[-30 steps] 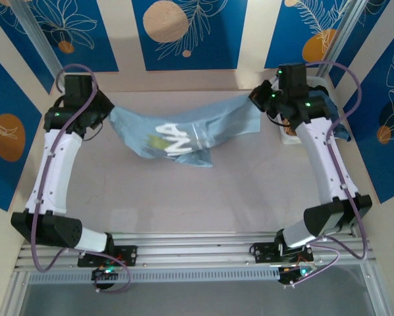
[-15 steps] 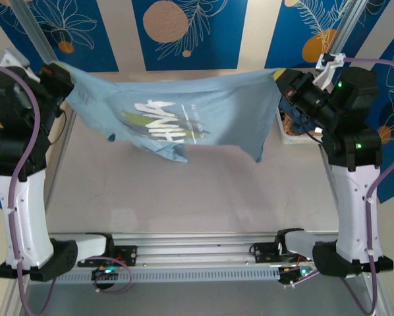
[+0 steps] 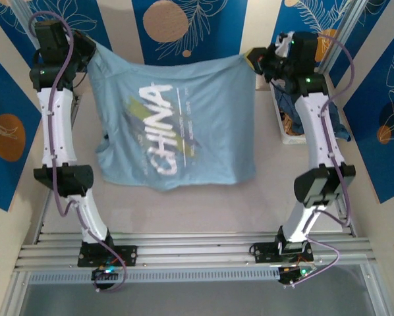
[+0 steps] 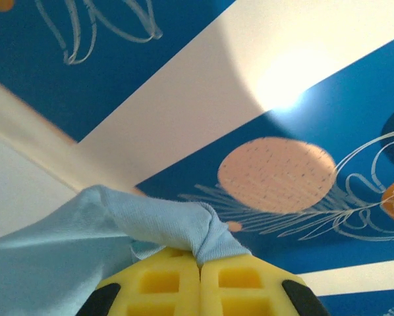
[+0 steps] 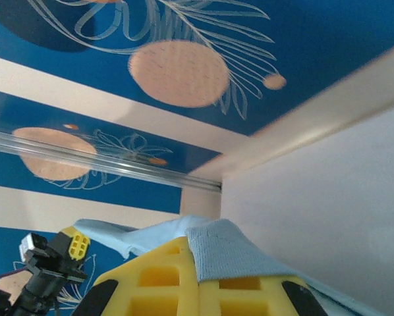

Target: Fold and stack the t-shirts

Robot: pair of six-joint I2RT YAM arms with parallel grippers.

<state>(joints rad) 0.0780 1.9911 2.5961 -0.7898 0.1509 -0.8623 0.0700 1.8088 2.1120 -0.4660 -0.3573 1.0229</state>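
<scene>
Left wrist view: left fingers [image 4: 164, 284] clenched on a bunched corner of the t-shirt [image 4: 65, 257]. Right fingers [image 5: 157, 280] likewise pinch the other top corner. Held edge runs left-right between them at the far side. Cloth drapes toward the bases, lower edge above the desk [image 3: 203, 204]. Lettering reads near-to-far, so collar-hem axis probably lies left-right. Neither arm is nearer.
</scene>
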